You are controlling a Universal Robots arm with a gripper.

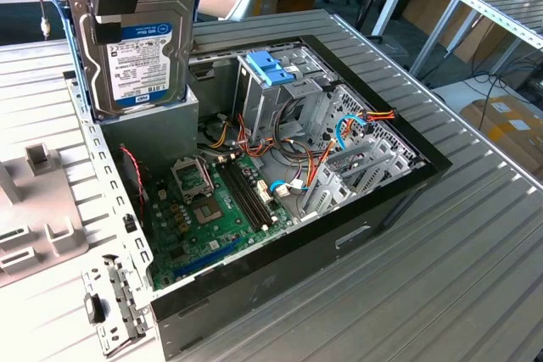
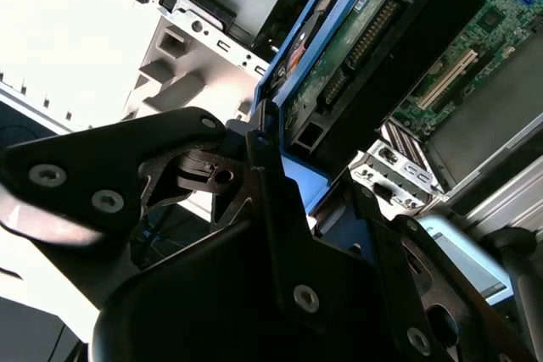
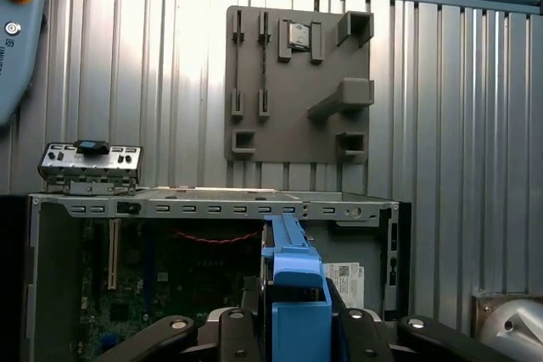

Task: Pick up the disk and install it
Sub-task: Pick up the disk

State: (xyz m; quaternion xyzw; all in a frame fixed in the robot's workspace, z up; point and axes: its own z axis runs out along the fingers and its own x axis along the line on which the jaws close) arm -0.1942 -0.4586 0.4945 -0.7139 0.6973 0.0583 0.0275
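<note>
The disk [image 1: 140,57], a dark metal drive with a white label under a blue band and blue side rails, hangs upright at the exterior view's upper left. It sits just above the grey power supply [image 1: 148,137] in the open computer case [image 1: 373,209]. My black gripper [image 1: 114,6] is shut on it from above. In the second wrist view the disk's green circuit board [image 2: 339,65] and blue rail run out from the gripper [image 2: 254,175]. In the first wrist view the blue rail [image 3: 293,286] stands between the fingers [image 3: 229,328], over the case.
Inside the case lie the motherboard [image 1: 212,201], loose cables and a metal drive cage with a light-blue latch [image 1: 270,65]. A grey fixture plate [image 3: 297,82] and a small metal bracket [image 1: 110,307] rest on the slatted table beside the case. A cardboard box [image 1: 509,125] stands off the table.
</note>
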